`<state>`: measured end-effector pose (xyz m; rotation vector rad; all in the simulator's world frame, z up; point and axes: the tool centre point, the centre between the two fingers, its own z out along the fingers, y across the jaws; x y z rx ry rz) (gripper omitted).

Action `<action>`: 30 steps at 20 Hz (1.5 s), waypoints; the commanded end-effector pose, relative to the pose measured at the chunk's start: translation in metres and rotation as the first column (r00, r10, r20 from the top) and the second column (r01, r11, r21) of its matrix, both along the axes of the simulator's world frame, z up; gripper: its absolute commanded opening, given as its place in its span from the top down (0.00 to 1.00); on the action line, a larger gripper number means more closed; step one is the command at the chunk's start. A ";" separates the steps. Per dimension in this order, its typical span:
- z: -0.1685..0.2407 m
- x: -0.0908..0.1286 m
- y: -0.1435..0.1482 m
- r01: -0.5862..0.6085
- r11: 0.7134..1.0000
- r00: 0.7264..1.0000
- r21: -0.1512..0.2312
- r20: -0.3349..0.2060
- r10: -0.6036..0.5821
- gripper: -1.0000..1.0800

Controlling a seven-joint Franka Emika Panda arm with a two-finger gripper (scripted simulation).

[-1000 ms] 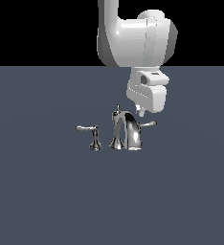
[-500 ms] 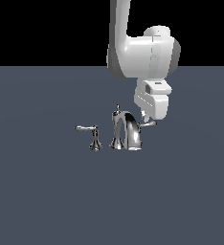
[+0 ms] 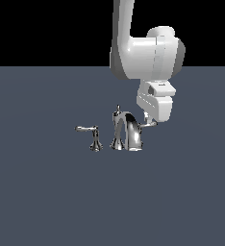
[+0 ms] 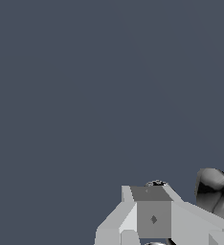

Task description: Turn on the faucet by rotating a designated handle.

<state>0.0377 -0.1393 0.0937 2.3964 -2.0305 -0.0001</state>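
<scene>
The chrome faucet (image 3: 128,132) stands mid-floor with its arched spout and a knob-tipped rod on top. The handle (image 3: 148,125) is the short lever on the exterior view's right of the spout; its whole length shows, with the white hand just above its outer end. My gripper (image 3: 155,118) hangs right at that outer end, seemingly touching it. Its fingertips show in the exterior view. In the wrist view one grey finger (image 4: 152,215) shows, with a small chrome piece (image 4: 156,183) just past it and a larger chrome part (image 4: 214,191) beside it.
A second, level lever on a flared pedestal (image 3: 91,135) stands on the exterior view's left of the spout. The dark grey floor (image 3: 47,192) spreads flat all around. The white arm rises above the faucet.
The arm and hand have shifted toward the exterior view's right and now sit over the handle's outer end. The faucet and both levers look unmoved.
</scene>
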 end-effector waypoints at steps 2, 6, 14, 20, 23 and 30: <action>0.000 -0.011 -0.007 0.001 1.000 1.000 0.000 0.000 -0.001 1.00; 0.000 -0.025 -0.016 0.001 1.000 1.000 0.000 0.000 -0.001 1.00; 0.000 -0.036 -0.010 -0.010 1.000 1.000 0.002 0.008 0.010 1.00; 0.000 -0.056 -0.010 -0.004 1.000 1.000 0.001 0.004 0.004 1.00; 0.000 -0.067 -0.010 -0.002 1.000 1.000 0.001 0.003 0.002 1.00; 0.000 -0.077 -0.004 -0.001 1.000 1.000 0.000 0.006 0.001 1.00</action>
